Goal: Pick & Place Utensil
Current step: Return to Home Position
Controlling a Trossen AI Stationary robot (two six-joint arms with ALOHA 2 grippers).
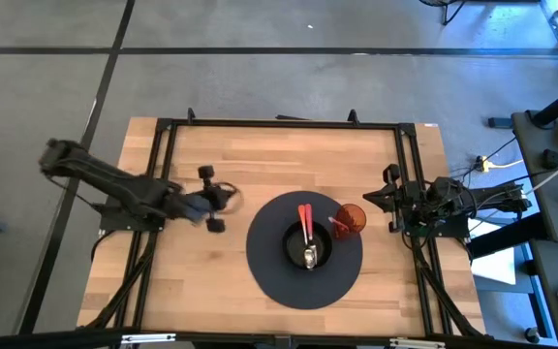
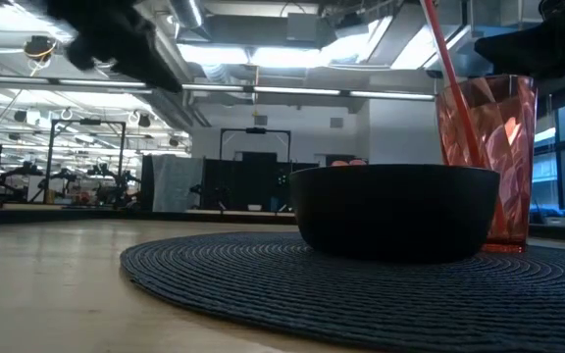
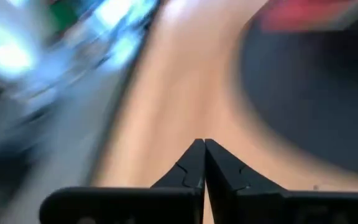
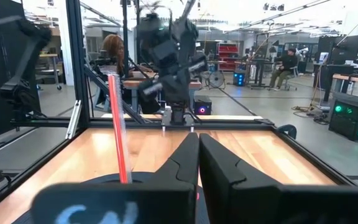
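Observation:
The utensil [image 1: 306, 236] lies in the black bowl [image 1: 294, 254]. Its silver head [image 1: 310, 257] is down in the bowl and its orange-red handle [image 1: 303, 219] leans on the far rim. In the low view only a bit of the orange handle [image 2: 346, 163] shows above the bowl [image 2: 390, 211]. My left gripper [image 1: 229, 199] hovers over bare wood left of the mat, shut and empty [image 3: 202, 144]. My right gripper [image 1: 371, 198] waits at the table's right side, shut [image 4: 197, 138].
The bowl sits on a round dark woven placemat [image 1: 269, 276]. A red faceted cup [image 1: 352, 218] with a red straw [image 2: 441, 74] stands on the mat right of the bowl. A black frame [image 1: 279, 123] borders the table. Bare wood lies toward the left and far edges.

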